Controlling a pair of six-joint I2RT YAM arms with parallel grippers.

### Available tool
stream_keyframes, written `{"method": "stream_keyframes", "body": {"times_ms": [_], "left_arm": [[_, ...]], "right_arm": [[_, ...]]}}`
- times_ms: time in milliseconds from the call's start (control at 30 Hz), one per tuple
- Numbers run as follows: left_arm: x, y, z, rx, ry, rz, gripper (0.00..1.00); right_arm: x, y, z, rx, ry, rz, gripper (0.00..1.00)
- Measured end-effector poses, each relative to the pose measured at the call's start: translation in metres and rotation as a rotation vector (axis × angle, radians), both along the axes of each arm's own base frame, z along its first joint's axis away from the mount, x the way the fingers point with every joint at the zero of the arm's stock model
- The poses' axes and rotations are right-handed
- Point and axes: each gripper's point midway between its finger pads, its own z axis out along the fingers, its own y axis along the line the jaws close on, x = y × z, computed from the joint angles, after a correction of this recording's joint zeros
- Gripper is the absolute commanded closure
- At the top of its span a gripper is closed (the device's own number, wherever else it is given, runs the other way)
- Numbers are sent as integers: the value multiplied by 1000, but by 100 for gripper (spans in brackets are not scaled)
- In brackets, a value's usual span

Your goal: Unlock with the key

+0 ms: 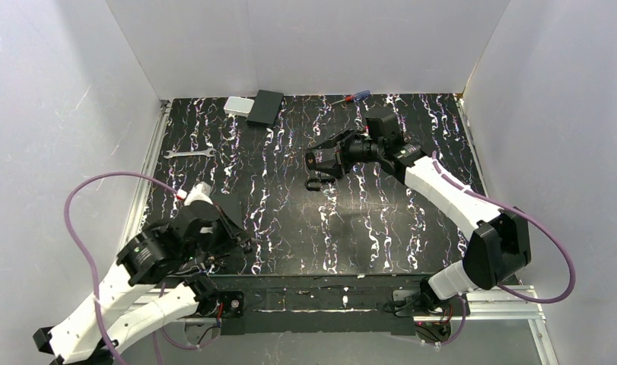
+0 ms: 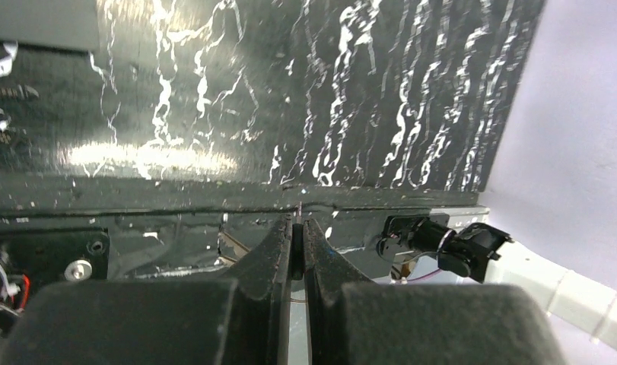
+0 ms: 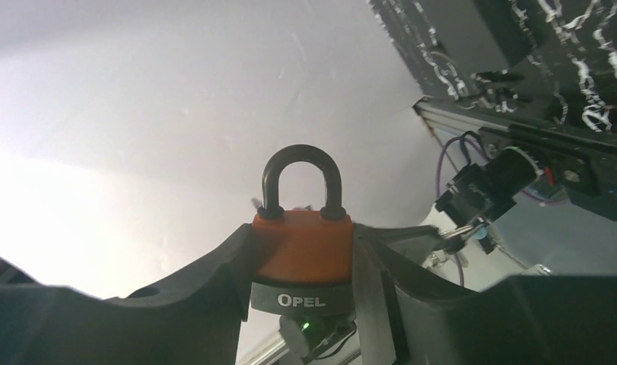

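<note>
My right gripper (image 3: pixel 303 247) is shut on the padlock (image 3: pixel 301 251), which has an orange body, a dark band reading OPEL and a black shackle seated in both holes. In the top view this gripper (image 1: pixel 320 162) holds the padlock (image 1: pixel 313 163) above the middle of the mat, shackle pointing to the left. My left gripper (image 2: pixel 297 228) is shut on the key (image 2: pixel 297 247). Its dark head is pinched between the fingers and a thin tip pokes out at the front. In the top view the left gripper (image 1: pixel 243 243) is raised over the near left of the mat, well apart from the padlock.
A silver wrench (image 1: pixel 189 153) lies at the left of the black marbled mat (image 1: pixel 290 228). A white block (image 1: pixel 236 106) and a black box (image 1: pixel 265 107) rest at the back, with a small screwdriver (image 1: pixel 349 97) to their right. White walls enclose three sides.
</note>
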Motion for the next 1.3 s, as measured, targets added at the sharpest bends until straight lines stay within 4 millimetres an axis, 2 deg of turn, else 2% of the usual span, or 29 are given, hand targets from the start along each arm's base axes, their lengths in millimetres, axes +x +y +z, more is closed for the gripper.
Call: {"method": "stream_keyframes", "body": {"times_ms": [133, 567, 900, 1300], "left_arm": [[-3, -11, -26, 26, 130, 12, 100], [-6, -33, -59, 13, 258, -1, 100], [-4, -40, -49, -37, 224, -29, 100], [0, -52, -23, -195, 97, -69, 100]], "right_arm": [[-3, 1, 16, 93, -36, -1, 99], [-6, 6, 50, 171, -108, 49, 99], [-9, 4, 44, 145, -62, 45, 99], [-17, -1, 51, 145, -59, 45, 99]]}}
